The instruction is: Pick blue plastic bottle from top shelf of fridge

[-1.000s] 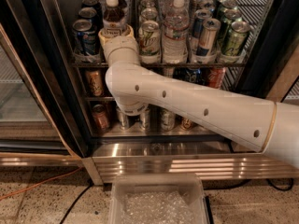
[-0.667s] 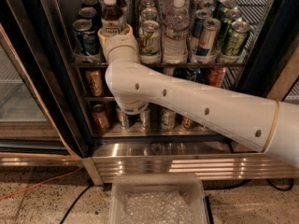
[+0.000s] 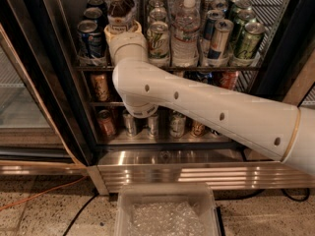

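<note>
Hardly any change is seen against the earlier frames: the white arm (image 3: 206, 107) is held in the same reach, and the blue plastic bottle (image 3: 119, 10) is slightly higher. The arm is extended from the lower right across the open fridge (image 3: 47, 87), bent at a rounded joint in front of the lower racks, and turned upward toward the top shelf (image 3: 221, 67). The hand (image 3: 121, 32) is placed at the left front of that shelf, at the lower part of the bottle. Its state cannot be told, as it is hidden behind the wrist. The bottle is upright just above the shelf, between a blue can (image 3: 90, 38) and a pale green can (image 3: 158, 38). A clear bin (image 3: 165, 210) is set on the floor below.
</note>
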`<action>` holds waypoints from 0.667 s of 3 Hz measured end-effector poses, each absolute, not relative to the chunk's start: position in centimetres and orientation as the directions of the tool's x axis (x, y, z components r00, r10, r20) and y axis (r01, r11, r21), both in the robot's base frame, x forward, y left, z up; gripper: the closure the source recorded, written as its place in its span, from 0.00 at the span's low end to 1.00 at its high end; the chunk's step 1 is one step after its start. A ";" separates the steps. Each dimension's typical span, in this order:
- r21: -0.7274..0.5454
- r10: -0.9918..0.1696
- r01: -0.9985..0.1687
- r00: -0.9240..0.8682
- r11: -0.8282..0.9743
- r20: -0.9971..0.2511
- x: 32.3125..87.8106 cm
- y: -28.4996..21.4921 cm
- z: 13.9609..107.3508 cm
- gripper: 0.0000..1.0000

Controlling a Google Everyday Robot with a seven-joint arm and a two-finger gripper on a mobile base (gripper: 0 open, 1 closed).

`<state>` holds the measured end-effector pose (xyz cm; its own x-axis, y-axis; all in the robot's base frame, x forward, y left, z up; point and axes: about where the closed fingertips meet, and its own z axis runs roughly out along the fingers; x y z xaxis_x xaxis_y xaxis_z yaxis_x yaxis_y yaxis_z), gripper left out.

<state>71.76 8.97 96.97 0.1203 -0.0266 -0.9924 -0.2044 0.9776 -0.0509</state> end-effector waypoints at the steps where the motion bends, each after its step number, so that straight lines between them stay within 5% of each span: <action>1: -0.044 -0.018 -0.202 0.127 0.978 -0.992 71.6 8.4 98.1 1.00; 2: -0.043 -0.016 -0.210 0.125 0.977 -0.992 71.5 8.5 98.2 1.00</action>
<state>71.55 8.49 98.20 0.1247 -0.0164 -0.9921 -0.2101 0.9767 -0.0426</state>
